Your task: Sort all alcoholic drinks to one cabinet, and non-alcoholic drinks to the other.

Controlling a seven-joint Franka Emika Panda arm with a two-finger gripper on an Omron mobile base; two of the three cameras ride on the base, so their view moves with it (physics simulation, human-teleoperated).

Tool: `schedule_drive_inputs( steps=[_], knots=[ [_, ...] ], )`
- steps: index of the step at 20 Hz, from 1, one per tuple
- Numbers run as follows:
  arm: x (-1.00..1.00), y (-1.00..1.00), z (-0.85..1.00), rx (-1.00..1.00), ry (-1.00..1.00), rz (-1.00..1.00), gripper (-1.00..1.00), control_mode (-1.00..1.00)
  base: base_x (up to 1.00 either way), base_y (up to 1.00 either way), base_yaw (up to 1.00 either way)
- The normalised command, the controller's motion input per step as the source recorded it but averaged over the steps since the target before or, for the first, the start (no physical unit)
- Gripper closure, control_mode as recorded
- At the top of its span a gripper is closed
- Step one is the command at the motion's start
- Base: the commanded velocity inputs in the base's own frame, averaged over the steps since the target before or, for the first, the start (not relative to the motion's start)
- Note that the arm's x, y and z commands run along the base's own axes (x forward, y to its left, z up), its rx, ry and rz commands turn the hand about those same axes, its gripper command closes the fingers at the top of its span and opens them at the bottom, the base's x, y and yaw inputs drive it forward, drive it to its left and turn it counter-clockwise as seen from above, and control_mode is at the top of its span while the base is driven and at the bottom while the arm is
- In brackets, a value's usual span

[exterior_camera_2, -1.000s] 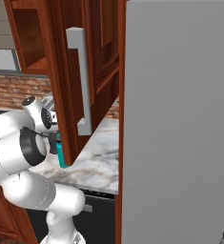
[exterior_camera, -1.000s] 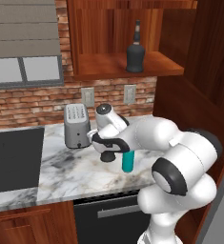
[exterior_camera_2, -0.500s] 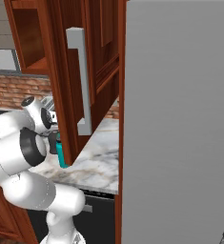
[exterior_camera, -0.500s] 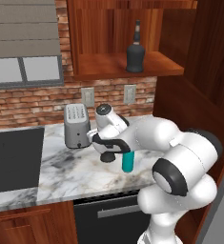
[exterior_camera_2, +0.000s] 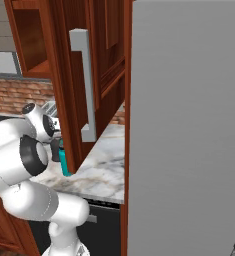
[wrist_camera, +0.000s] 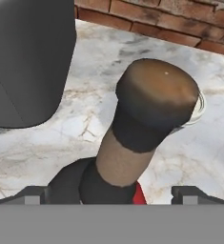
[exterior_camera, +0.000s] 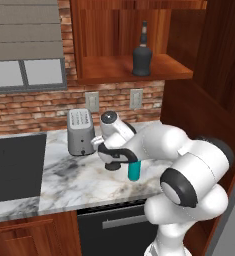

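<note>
Gripper (wrist_camera: 111, 193) stands directly over a black bottle (wrist_camera: 132, 143) on the marble counter (exterior_camera: 64, 175), fingers spread wide either side of its neck, nothing gripped: judged a pre-grasp alignment. Teal bottle (exterior_camera: 134, 170) just beside it; another black bottle (exterior_camera: 142, 52) above, already shelved in the wide cabinet (exterior_camera: 114, 70).

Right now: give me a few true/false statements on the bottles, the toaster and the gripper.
1. A black bottle stands on the shelf of the wide wooden cabinet. True.
2. The teal bottle is on that shelf too. False: it stands on the marble counter, beside the arm.
3. The gripper is shut on a bottle neck. False: its fingers stand wide apart, with a second black bottle's capped neck rising between them.
4. The toaster sits on the counter by the brick wall. True.
5. The toaster lies tipped over. False: it stands upright.
</note>
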Motion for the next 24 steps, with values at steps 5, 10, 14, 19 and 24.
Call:
schedule_drive_inputs(
  steps=[5,10,14,19,24],
  knots=[
    [0.01,0.0,-0.07,0.0,0.0,0.0,-1.0,-1.0,0.0,0.0,0.0],
    [0.12,0.0,-0.13,0.0,0.0,0.0,-1.0,-1.0,0.0,0.0,0.0],
    [0.15,0.02,-0.11,0.0,0.0,0.02,1.0,-1.0,0.0,0.0,0.0],
    [0.15,0.05,-0.08,0.0,0.0,0.04,1.0,-1.0,0.0,0.0,0.0],
    [0.02,0.0,-0.1,0.0,0.0,0.04,1.0,-1.0,0.0,0.0,0.0]
  ],
)
